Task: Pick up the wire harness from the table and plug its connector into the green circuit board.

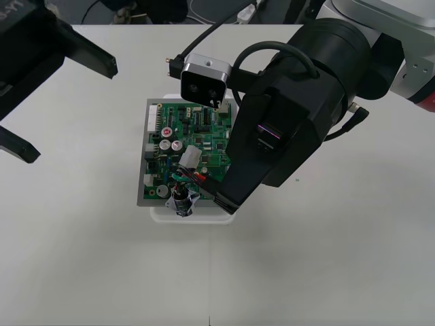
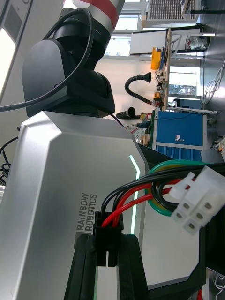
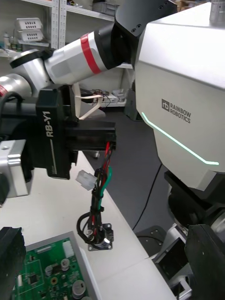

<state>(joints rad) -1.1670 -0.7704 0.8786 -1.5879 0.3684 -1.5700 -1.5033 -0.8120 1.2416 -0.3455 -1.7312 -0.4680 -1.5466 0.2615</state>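
We see the wire harness [image 1: 185,182] hanging over the green circuit board [image 1: 204,136], its black plug [image 2: 107,233] pinched in the right gripper [image 3: 111,139], round socket [image 3: 104,236] dangling lowest; our left gripper [image 1: 58,102] hovers spread wide at the table [image 1: 340,258]'s left side

1. The right gripper [image 2: 108,248] holds its black jaws close together, clamped on the small black plug [image 2: 108,230] of the thin red, black and green wire harness [image 2: 140,191].
2. Red and black wires rise out of the plug and bend away from the jaws.
3. They meet a green loop just beside a white plastic connector block [image 2: 194,206], which sits apart from the plug.
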